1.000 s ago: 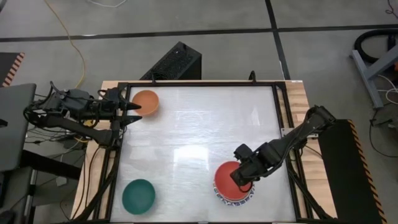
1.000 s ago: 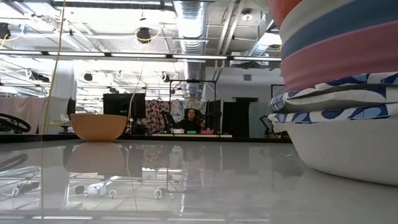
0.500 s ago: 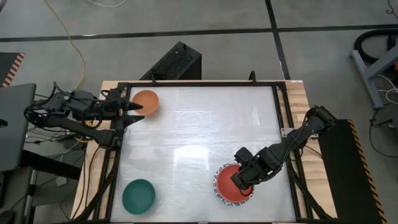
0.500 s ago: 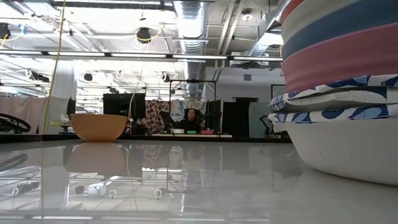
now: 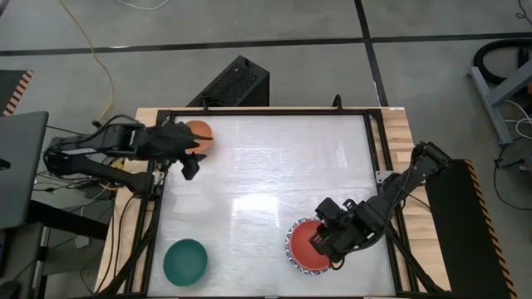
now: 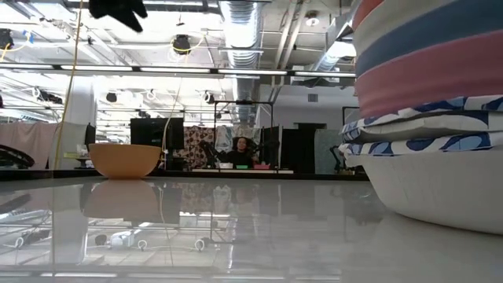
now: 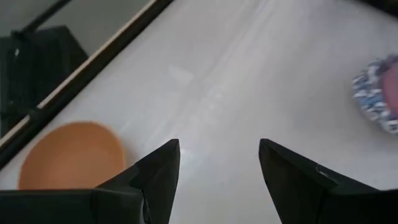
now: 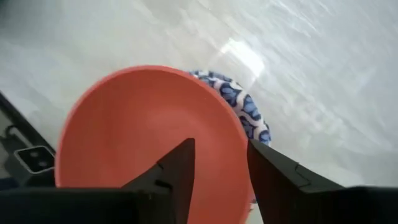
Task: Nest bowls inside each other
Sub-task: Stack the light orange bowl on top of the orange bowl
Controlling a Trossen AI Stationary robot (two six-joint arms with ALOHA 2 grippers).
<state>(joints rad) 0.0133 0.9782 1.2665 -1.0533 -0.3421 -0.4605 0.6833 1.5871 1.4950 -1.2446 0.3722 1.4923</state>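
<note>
A stack of nested bowls [image 5: 312, 249] sat at the lower right of the white table [image 5: 266, 166] in the high view, with a red bowl [image 8: 149, 130] on top and a blue-patterned rim [image 8: 245, 109] showing beneath it. In the low view the stack [image 6: 428, 118] filled the right edge of the frame, with blue and pink bands above patterned rims and a white bowl at the base. An orange bowl [image 5: 199, 133] stood alone at the upper left of the table, and a teal-green bowl [image 5: 184, 261] stood alone at the lower left, well apart from the stack.

The right tool [image 5: 326, 243] hovered over the right side of the red bowl; in the right wrist view its two dark fingers [image 8: 177, 168] stood apart with the red bowl's rim showing in the gap, and they did not appear to be pinching it. The left tool [image 5: 189, 163] was at the upper left of the table, just beside the orange bowl [image 7: 71, 155], its fingers [image 7: 158, 171] spread wide over bare table and holding nothing.

In the low view, a person [image 6: 241, 151] sat far back in the room beyond the table.
</note>
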